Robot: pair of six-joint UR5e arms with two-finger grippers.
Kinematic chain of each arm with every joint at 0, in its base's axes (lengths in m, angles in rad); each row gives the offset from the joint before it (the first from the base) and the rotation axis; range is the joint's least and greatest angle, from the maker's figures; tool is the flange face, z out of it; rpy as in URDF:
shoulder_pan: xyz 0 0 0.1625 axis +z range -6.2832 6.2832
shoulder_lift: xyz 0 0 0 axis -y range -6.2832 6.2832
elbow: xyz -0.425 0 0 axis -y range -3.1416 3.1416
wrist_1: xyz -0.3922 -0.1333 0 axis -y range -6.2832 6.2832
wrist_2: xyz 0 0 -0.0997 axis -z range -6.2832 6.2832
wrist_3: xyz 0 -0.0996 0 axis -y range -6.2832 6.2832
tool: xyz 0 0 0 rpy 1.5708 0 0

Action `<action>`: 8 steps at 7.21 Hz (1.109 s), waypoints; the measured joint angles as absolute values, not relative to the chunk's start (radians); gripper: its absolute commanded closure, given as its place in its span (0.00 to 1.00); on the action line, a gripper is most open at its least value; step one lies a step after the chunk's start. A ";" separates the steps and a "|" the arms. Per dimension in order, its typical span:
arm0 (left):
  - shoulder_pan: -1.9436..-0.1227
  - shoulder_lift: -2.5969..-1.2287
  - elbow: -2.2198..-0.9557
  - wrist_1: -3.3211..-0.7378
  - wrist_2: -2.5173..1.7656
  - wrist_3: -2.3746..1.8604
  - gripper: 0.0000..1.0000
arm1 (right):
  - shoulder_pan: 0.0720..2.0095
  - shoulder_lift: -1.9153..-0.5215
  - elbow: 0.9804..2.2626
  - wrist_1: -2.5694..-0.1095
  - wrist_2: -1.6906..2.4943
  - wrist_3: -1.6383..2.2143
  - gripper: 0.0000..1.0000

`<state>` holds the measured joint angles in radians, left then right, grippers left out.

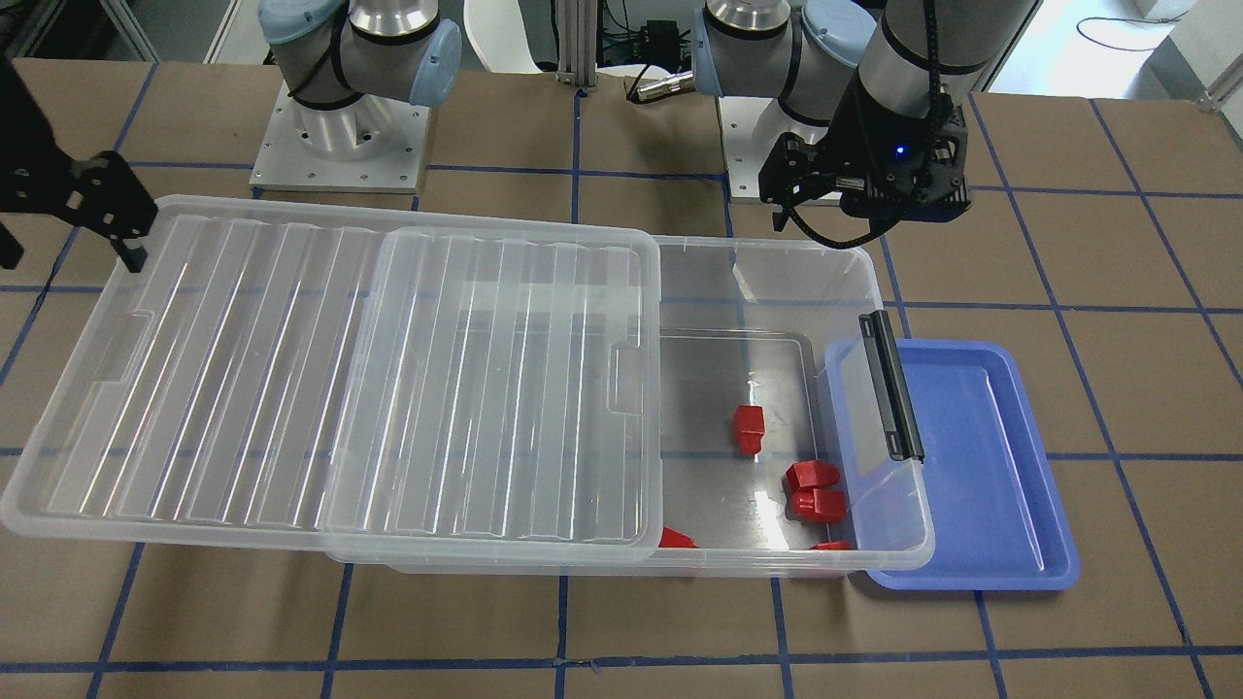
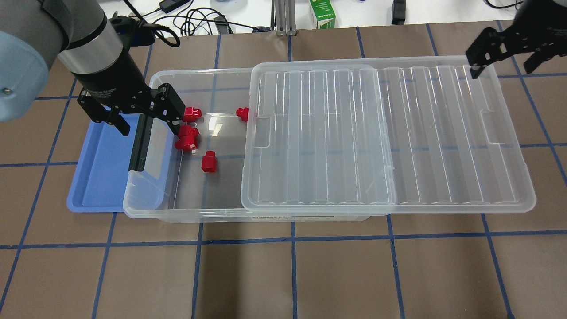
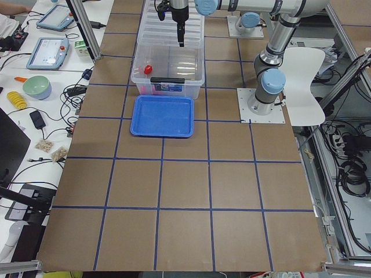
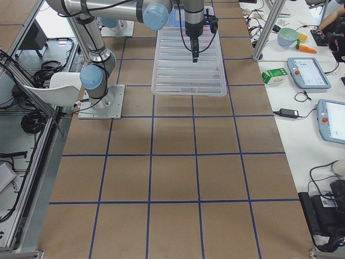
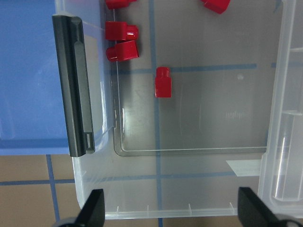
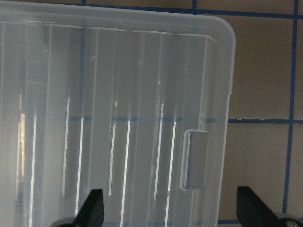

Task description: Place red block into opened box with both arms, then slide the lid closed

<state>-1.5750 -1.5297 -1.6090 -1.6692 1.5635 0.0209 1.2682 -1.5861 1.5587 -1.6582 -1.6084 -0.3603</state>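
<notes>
Several red blocks (image 2: 208, 161) (image 1: 749, 429) (image 5: 163, 82) lie on the floor of the clear box (image 2: 146, 212) (image 1: 777, 248), in its uncovered part near the black clip (image 2: 139, 141) (image 5: 73, 85). The ribbed lid (image 2: 398, 133) (image 1: 340, 379) (image 6: 118, 118) covers the rest and juts out past the box's other short end. Above the clip end my left gripper (image 2: 146, 119) (image 5: 171, 213) hangs open and holds nothing. My right gripper (image 2: 507, 60) (image 6: 171, 210) is open too, above the lid's far outer corner and not touching it.
A blue tray (image 2: 97, 177) (image 1: 981, 466) lies partly under the box's clip end. Both arm bases (image 1: 340, 136) are bolted to the table behind the box. Cables and a green carton (image 2: 322, 13) line the edge opposite the arm bases.
</notes>
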 measured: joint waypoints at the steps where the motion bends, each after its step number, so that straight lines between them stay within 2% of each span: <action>1: -1.575 -1.514 -1.627 -1.669 1.563 0.025 0.00 | 1.172 -1.584 1.564 -1.660 -1.608 -0.484 0.00; 4: -1.567 -1.498 -1.638 -1.666 1.565 0.036 0.00 | 0.963 -1.533 1.633 -1.706 -1.593 -0.674 0.00; 8: -1.556 -1.500 -1.630 -1.657 1.568 0.039 0.00 | 0.944 -1.444 1.739 -1.835 -1.592 -0.662 0.00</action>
